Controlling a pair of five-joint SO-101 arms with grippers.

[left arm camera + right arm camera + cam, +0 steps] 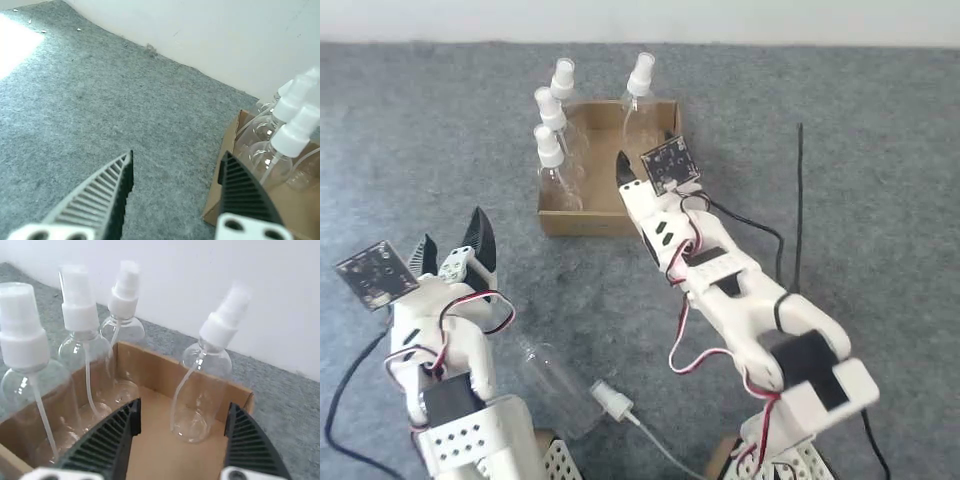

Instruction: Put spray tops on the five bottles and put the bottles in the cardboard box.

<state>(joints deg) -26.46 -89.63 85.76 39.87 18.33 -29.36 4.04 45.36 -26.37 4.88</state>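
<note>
With left gripper (pixel 177 159) and right gripper (pixel 182 412) both gaping empty, pin lying bottle (pixel 552 388) mid-body, then feed top (pixel 611 400) tube-first squarely into neck.

Two white plastic arms (pixel 745 300) with black servo blocks (pixel 810 355), looped red, white and black wires (pixel 680 330), black ribbed fingers (pixel 242 192), wrist circuit boards (pixel 670 165).

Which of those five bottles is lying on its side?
The bottle on the grey carpet, outside the cardboard box; the other four stand upright inside it.
</note>
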